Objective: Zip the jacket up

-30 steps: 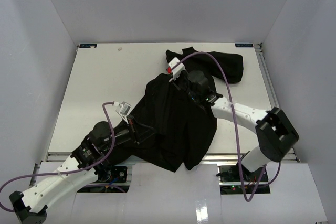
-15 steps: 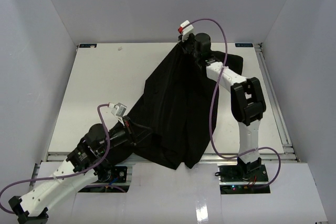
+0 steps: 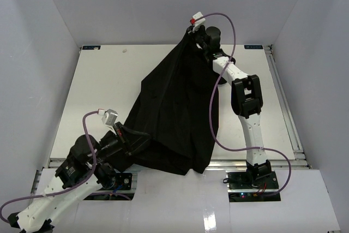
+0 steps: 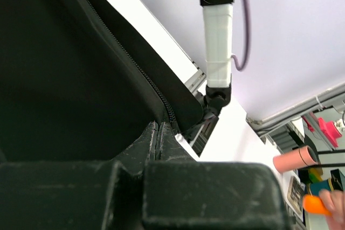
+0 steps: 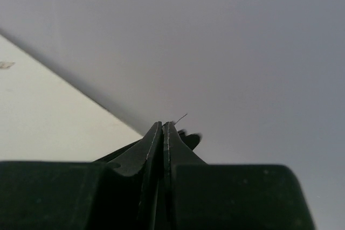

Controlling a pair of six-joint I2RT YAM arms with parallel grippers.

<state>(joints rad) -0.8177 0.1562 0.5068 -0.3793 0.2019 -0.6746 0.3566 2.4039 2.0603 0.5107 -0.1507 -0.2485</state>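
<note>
While the left arm (image 3: 82,159) is crouching low at the near-left corner, the left fingers (image 3: 131,137) are pinching the jacket (image 3: 174,107) at its lower left edge. In the wrist view the left fingers (image 4: 156,138) are pressing fully together with no gap showing. They're clamping fabric right where the zipper (image 4: 137,74) is running down into the tips. Its teeth are running diagonally up and away across the black cloth (image 4: 64,68). Can't tell from here whether the two sides are joined.

Moving right, the jacket is hanging as one taut black sheet, stretching from that near-left grip diagonally up to the far side, right of centre. Its bottom part is resting on the worktop (image 3: 98,80), with the hem draping over the near edge between the two arm bases. The upper part is lifting clear of the worktop and narrowing to a peak.

At that peak the right fingers (image 3: 192,39) are gripping the cloth, high in front of the back wall (image 3: 136,4). The right arm (image 3: 253,135) is reaching nearly straight up and back from its base. In its wrist view the right fingers (image 5: 163,130) are squeezing shut, tips touching. Only a small dark bit of fabric and a stray thread are poking out past them. The worktop (image 5: 32,111) is showing pale at lower left, well below the tips.
</note>
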